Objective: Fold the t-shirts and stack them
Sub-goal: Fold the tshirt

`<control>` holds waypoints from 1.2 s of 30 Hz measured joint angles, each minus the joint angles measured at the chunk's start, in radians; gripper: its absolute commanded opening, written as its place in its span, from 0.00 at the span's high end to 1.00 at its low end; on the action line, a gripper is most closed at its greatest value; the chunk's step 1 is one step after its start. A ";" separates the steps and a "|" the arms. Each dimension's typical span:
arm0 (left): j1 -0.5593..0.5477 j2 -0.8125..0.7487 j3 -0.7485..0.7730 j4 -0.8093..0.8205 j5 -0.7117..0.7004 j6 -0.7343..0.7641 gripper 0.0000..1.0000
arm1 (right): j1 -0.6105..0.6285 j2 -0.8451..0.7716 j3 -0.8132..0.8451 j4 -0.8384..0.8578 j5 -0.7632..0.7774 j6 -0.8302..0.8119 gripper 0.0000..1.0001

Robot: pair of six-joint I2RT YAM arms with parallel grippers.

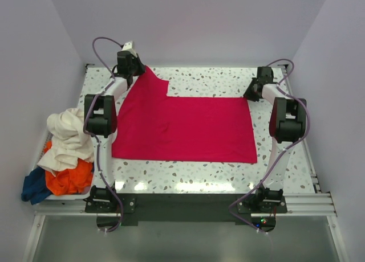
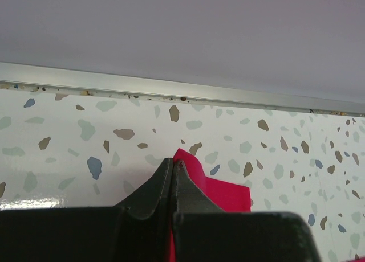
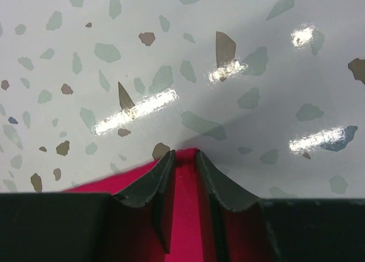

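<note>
The crimson t-shirt (image 1: 188, 128) lies spread flat across the middle of the speckled table (image 1: 217, 82). Its far left part is drawn up toward the back, where my left gripper (image 1: 138, 68) is shut on it. In the left wrist view the fingers (image 2: 173, 162) are pressed together, with red cloth (image 2: 228, 193) showing beside them. My right gripper (image 1: 249, 94) is at the shirt's far right corner. In the right wrist view its jaws (image 3: 185, 154) stand a narrow gap apart, with red cloth (image 3: 185, 216) running between them and bunched at the tips. Cream (image 1: 68, 136), orange (image 1: 71, 179) and dark blue (image 1: 34, 188) t-shirts are heaped at the table's left edge.
A metal rail (image 2: 171, 88) runs along the table's far edge, close ahead of the left gripper, with the wall behind it. Walls close in the left and right sides. Both arm bases sit at the near edge.
</note>
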 measured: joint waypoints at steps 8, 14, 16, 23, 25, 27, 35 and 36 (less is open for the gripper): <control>0.003 0.000 0.000 0.001 0.006 -0.005 1.00 | 0.000 0.003 0.000 -0.003 -0.011 0.006 1.00; 0.004 0.000 0.002 0.004 0.008 -0.009 1.00 | 0.000 0.018 0.026 -0.009 -0.010 0.009 1.00; 0.006 0.001 0.011 0.003 0.011 -0.015 1.00 | 0.000 0.030 0.042 -0.011 -0.010 0.010 1.00; 0.015 0.042 0.146 0.011 0.030 -0.050 1.00 | -0.002 0.061 0.102 -0.013 -0.010 0.016 1.00; 0.017 0.067 0.196 0.016 0.038 -0.059 1.00 | -0.004 0.073 0.127 -0.011 -0.010 0.018 1.00; 0.017 0.095 0.246 0.018 0.045 -0.069 1.00 | -0.007 0.087 0.149 -0.010 -0.011 0.019 1.00; 0.022 0.126 0.262 0.047 0.077 -0.102 1.00 | -0.015 0.114 0.182 0.004 -0.040 0.029 1.00; 0.023 0.122 0.246 0.060 0.079 -0.103 1.00 | -0.016 0.110 0.173 0.017 -0.042 0.030 1.00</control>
